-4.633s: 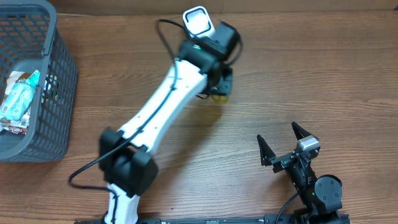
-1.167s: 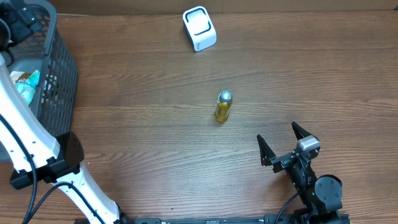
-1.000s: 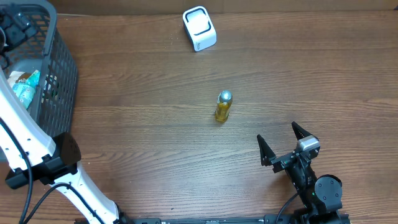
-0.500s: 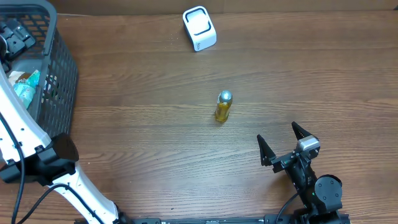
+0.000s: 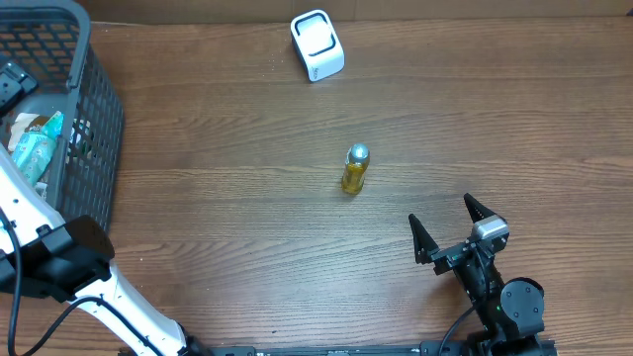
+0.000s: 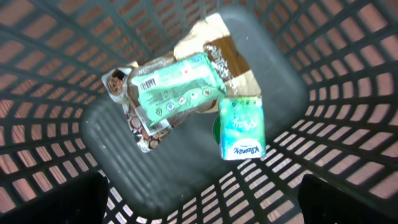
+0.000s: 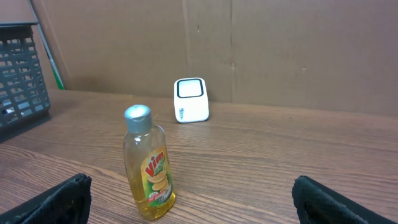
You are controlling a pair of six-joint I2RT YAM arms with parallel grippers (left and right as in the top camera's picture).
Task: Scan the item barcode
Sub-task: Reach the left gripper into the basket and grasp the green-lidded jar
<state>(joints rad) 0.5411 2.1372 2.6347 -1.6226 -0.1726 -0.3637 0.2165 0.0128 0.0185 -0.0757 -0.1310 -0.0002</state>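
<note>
Jaws on the right arm (image 5: 485, 272) sit closest to me, at the near edge of the worktop (image 5: 227, 227). They stand wide apart with nothing between them, and both fingers show as dark wedges in the bottom corners of the right wrist view. Ahead of them, clear of the arm, I see the bottle (image 5: 354, 170) standing upright on bare wood. It is clear plastic with yellow liquid, a silver cap and a Vim label turned towards the right wrist camera. I cannot make out a barcode on the side I can see. Further back, near the far edge, the white scanner (image 5: 317, 45) rests alone, well apart from the bottle, with a cardboard wall (image 7: 280, 50) behind it.

Off to the left, the left arm (image 5: 22, 203) reaches over the grey basket (image 5: 99, 129) in the far corner. Its jaws are spread wide and empty, hanging above the basket's contents without touching them. Through the left wrist camera I look straight down at a green packet (image 6: 174, 87) with its barcode facing up, lying across a brown packet (image 6: 227, 53). A small Kleenex tissue pack (image 6: 241, 127) lies right up against the green packet's end. All three lie on the basket floor.
</note>
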